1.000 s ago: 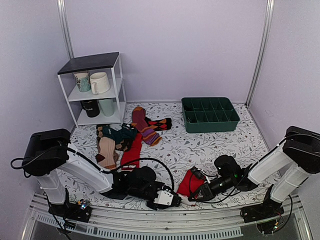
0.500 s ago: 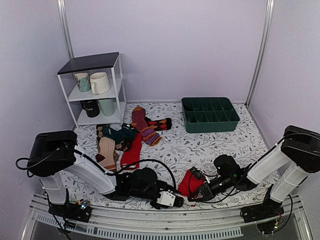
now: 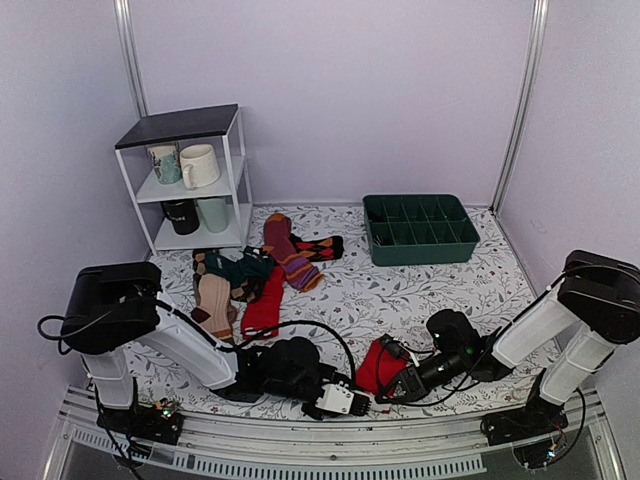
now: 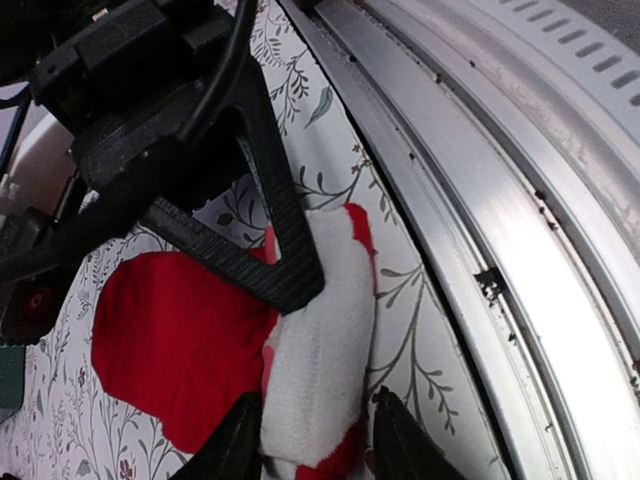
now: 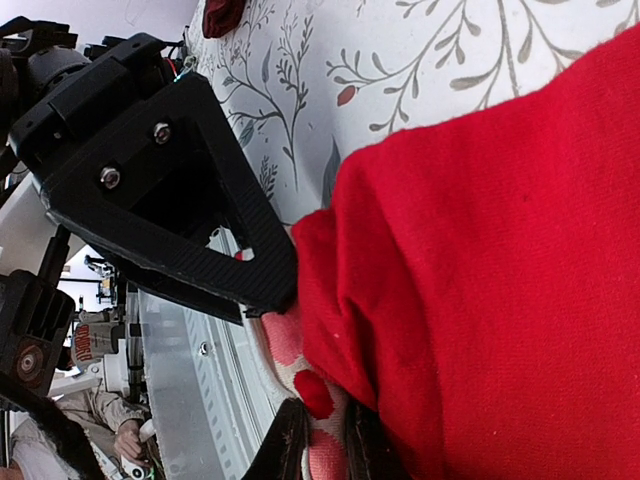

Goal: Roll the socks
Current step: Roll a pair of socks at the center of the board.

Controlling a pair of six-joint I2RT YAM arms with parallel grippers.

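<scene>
Slippage is the risk: the socks, bunched at the near edge of the table beside the metal rail, sit pinched by the right gripper, with the left gripper closing around the pale cuff, so uneven pull could unroll them.

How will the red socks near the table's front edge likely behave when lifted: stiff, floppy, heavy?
Probably floppy: the red socks are soft knit, bulging where the right gripper squeezes them. Likely light for their size, and unlikely to slip, since the knit surface looks grippy.
</scene>
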